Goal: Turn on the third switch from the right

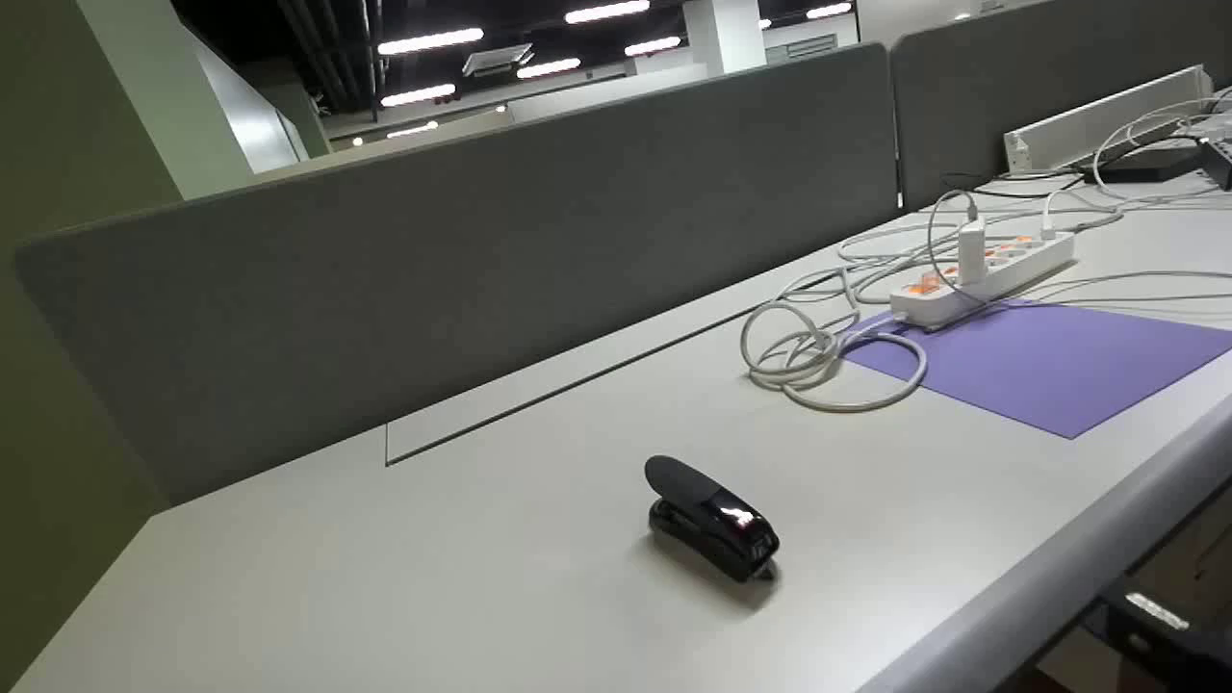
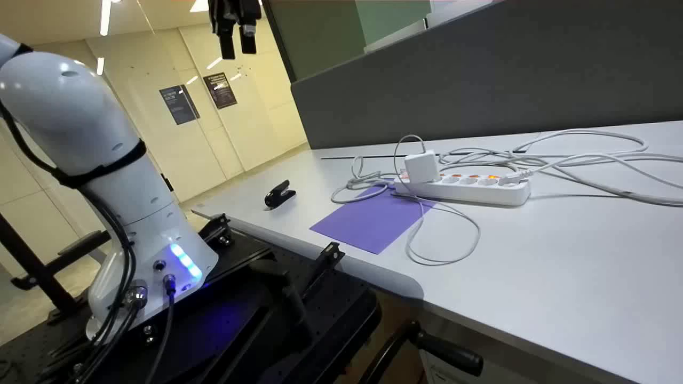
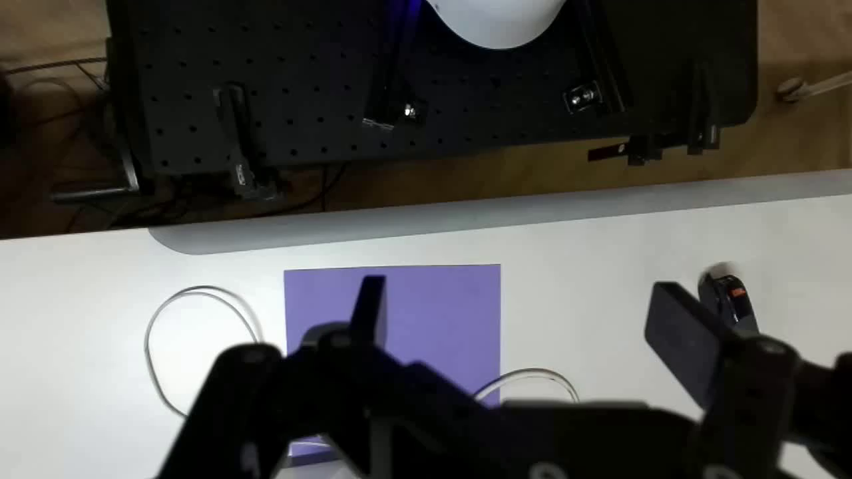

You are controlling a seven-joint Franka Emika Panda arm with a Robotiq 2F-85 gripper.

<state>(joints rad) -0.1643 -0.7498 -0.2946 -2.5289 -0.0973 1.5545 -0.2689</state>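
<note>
A white power strip lies at the back of the table, partly on a purple sheet, in both exterior views point(image 1: 1011, 279) point(image 2: 469, 195). It has a row of small orange switches along its sockets. One switch point(image 2: 493, 177) near the plugged cable end looks brightly lit; the others look duller. A white charger point(image 1: 971, 252) point(image 2: 421, 167) stands in the strip and hides part of the row. My gripper point(image 2: 238, 53) is high above the table, well away from the strip, fingers down. In the wrist view my gripper point(image 3: 519, 286) is open with nothing between its fingers; it hides most of the strip.
A black stapler point(image 1: 712, 525) point(image 2: 279, 194) point(image 3: 732, 299) sits on the table. Loose grey cables point(image 1: 837, 361) point(image 2: 443, 261) lie around the strip and over the purple sheet point(image 1: 1049, 356) point(image 2: 368, 218) point(image 3: 439, 313). A grey partition point(image 1: 539, 250) point(image 2: 480, 80) stands behind the table.
</note>
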